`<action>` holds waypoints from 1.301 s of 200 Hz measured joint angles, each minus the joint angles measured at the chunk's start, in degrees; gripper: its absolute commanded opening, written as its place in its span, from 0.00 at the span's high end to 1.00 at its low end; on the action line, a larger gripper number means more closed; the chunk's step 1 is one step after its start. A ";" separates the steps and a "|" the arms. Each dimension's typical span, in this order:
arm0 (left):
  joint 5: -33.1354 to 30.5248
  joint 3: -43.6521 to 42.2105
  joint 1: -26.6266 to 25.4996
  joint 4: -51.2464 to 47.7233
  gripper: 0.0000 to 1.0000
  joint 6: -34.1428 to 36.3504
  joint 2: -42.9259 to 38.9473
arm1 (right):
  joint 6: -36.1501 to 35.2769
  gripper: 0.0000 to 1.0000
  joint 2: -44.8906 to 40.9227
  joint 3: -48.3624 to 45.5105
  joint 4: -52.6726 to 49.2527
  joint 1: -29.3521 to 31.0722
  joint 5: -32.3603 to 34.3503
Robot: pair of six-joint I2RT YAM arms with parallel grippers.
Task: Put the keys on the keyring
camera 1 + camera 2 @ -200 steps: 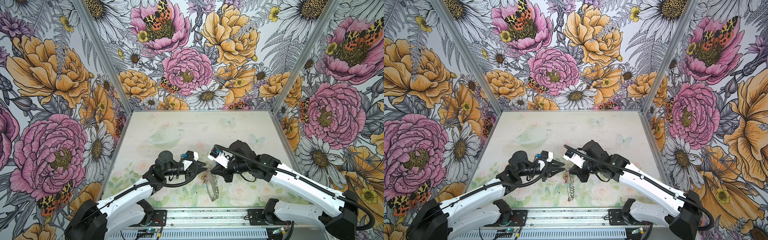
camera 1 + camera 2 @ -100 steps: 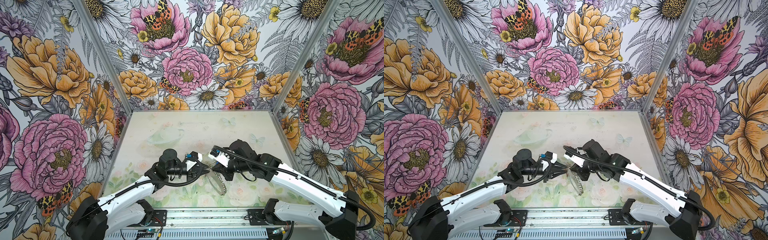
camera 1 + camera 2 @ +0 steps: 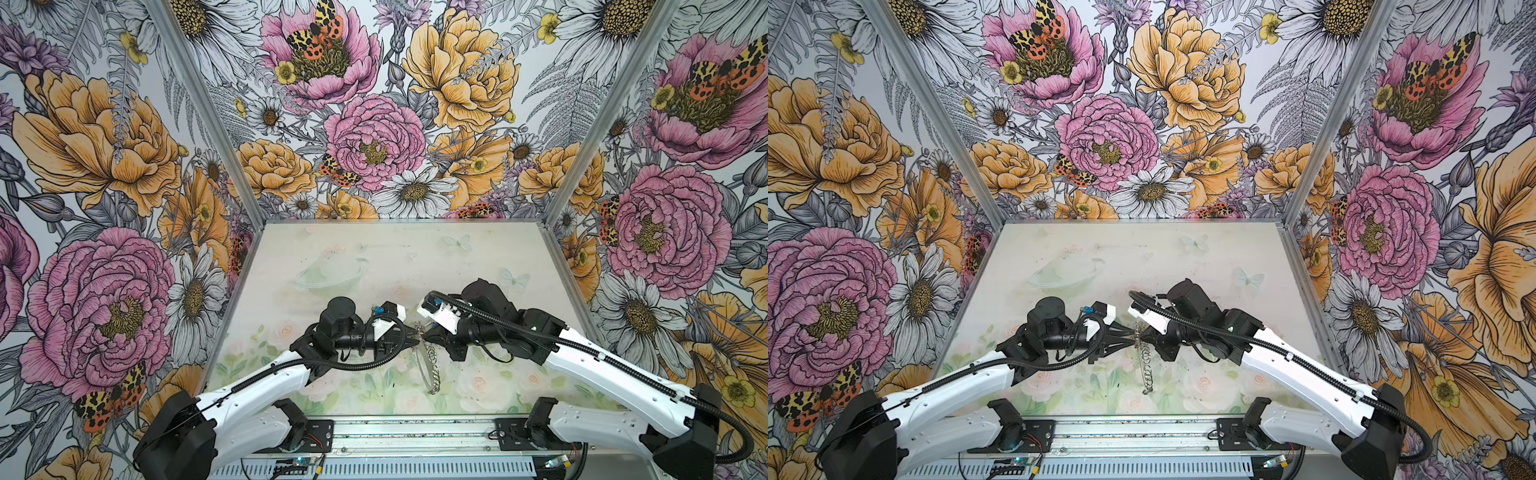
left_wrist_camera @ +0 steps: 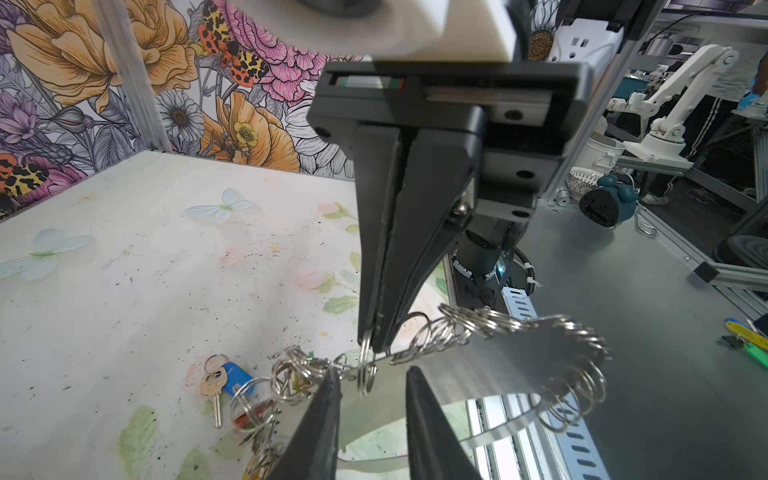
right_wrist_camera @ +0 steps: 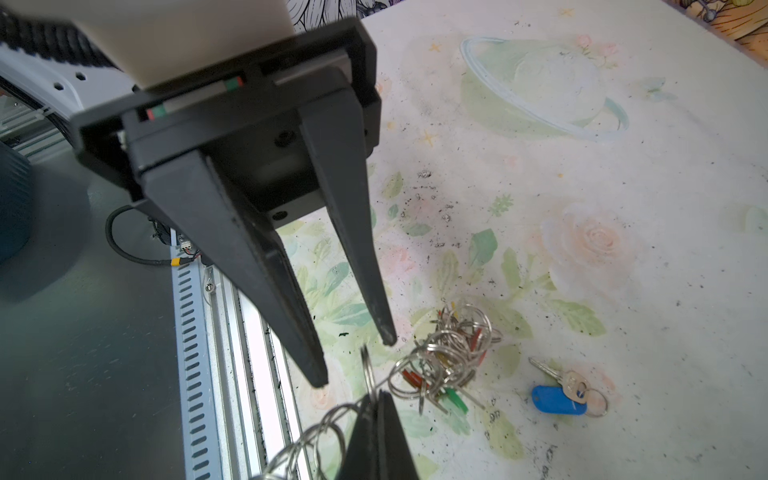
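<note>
Threading is under way, I judge: the right hand [image 4: 372, 343], pinched shut, holds the keyring [image 4: 498, 374] on edge near the front-middle of the desk [image 3: 374, 249], the partly open, empty left hand [image 5: 354, 361] straddles one rim loop [image 4: 365, 374], with the blue-tagged key [image 5: 557, 401] lying loose below; next the left hand needs to close on the keyring and the right to let go.

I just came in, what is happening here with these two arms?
The right pincer is shut on the rim of the keyring, holding the hoop up over the table. The left pincer faces it, open, its tips either side of one small wire loop beside the grip. Red and green tags cluster among the loops nearby. One blue tag with a metal key lies loose on the table, not yet on the hoop.
</note>
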 measured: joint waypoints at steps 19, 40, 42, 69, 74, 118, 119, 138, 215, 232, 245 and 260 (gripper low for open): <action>-0.17 0.02 -0.04 -0.24 0.82 -0.04 0.07 | -0.02 1.00 0.00 0.00 0.07 0.33 -0.13; -0.31 0.63 -0.04 -0.72 0.86 0.00 0.79 | -0.22 1.00 0.00 0.00 0.44 0.59 -0.28; -0.31 0.70 -0.04 -0.81 0.87 0.09 0.85 | -0.22 1.00 0.00 0.00 0.46 0.63 -0.26; -0.28 1.29 -0.37 -1.40 0.98 0.04 1.40 | -0.59 1.00 0.02 0.00 0.39 0.59 0.26; -0.26 1.38 -0.37 -1.49 0.99 0.00 1.46 | -0.63 1.00 0.02 0.00 0.35 0.57 0.46; -0.63 1.62 -0.42 -1.05 1.00 -0.22 1.55 | -0.63 0.84 -1.36 -1.62 2.36 0.02 1.22; -0.68 1.60 -0.44 -0.98 1.00 -0.24 1.55 | -0.61 0.83 -1.44 -1.70 2.49 0.00 1.20; -1.64 0.20 -0.52 2.43 1.00 -1.84 1.53 | 0.28 0.78 -4.94 -4.52 5.44 -0.92 0.31; -1.79 -4.81 -0.52 15.41 1.00 -5.86 1.53 | 5.57 0.84 -9.55 -10.82 15.15 -2.73 -2.86; -1.38 -5.22 -0.52 17.49 1.00 -6.08 1.53 | 6.32 0.84 -9.66 -11.47 16.33 -4.15 -3.39; -1.03 -5.62 -0.52 18.82 1.00 -6.08 1.53 | 6.99 0.84 -10.08 -11.85 17.09 -6.10 -4.48; -0.55 -6.12 -0.52 20.22 1.00 -6.05 1.53 | 7.65 0.84 -10.78 -12.07 17.90 -8.07 -6.34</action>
